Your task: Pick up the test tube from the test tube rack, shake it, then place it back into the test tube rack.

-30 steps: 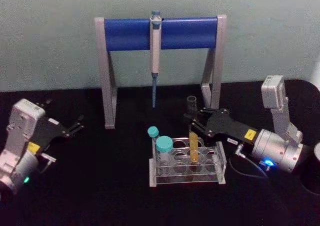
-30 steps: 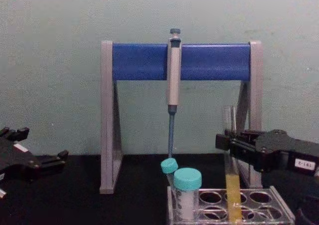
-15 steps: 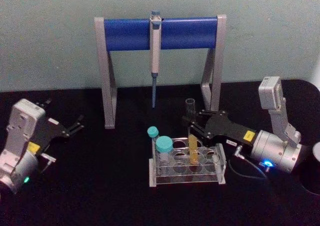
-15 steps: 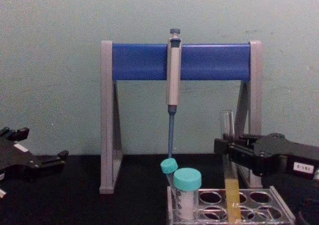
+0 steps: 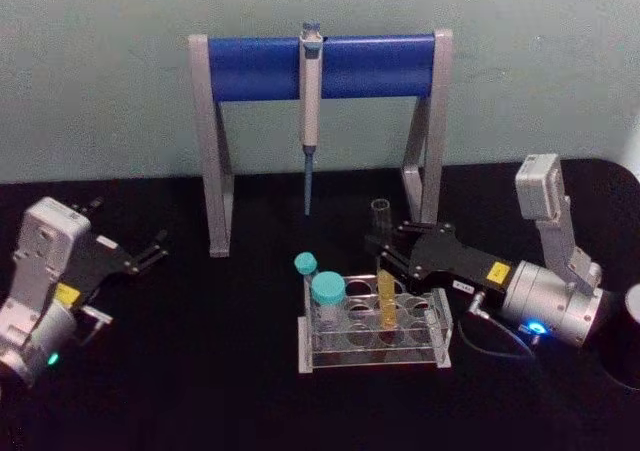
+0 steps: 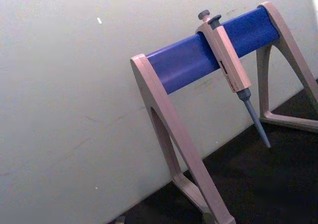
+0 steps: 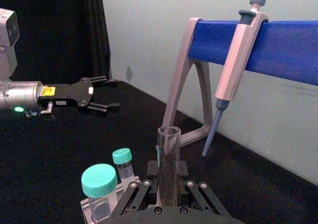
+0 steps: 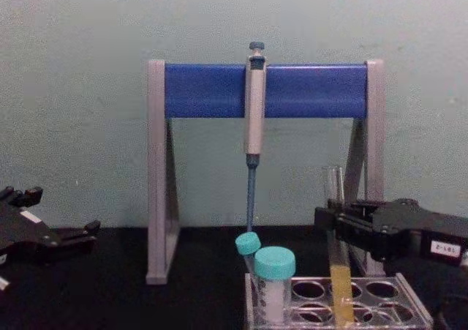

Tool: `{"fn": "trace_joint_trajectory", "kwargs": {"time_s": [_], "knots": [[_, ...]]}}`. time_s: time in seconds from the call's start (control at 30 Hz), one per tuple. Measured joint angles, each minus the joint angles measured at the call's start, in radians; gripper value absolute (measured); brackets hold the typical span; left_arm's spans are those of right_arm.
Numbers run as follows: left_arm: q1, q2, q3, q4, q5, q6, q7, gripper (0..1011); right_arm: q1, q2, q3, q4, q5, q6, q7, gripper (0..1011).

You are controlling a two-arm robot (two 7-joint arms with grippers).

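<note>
The test tube (image 5: 382, 256) stands upright with its lower part, holding yellow-orange liquid (image 8: 341, 293), inside a hole of the clear test tube rack (image 5: 375, 357). My right gripper (image 5: 384, 252) is shut on the tube's clear upper part, just above the rack's top plate (image 8: 418, 306). In the right wrist view the tube (image 7: 168, 159) rises between the fingers. My left gripper (image 5: 152, 252) rests open at the left of the table, far from the rack, and also appears at the chest view's left edge (image 8: 80, 235).
Two teal-capped tubes (image 5: 328, 289) (image 5: 306, 263) stand in the rack's left end. Behind the rack is the grey-and-blue pipette stand (image 5: 250, 68) with a pipette (image 5: 311, 101) hanging from it. A dark round object (image 5: 630, 346) sits at the far right.
My right gripper has come down a little with the test tube, sinking the tube deeper into the rack hole. The left arm has not moved.
</note>
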Motion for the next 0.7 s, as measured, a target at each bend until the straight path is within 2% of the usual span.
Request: {"fn": "trace_joint_trajectory", "kwargs": {"time_s": [0.7], "knots": [[0.000,0.000,0.000,0.000,0.000,0.000,0.000,1001,0.003,0.001,-0.005,-0.002,-0.005,0.006,-0.006,232]]}}
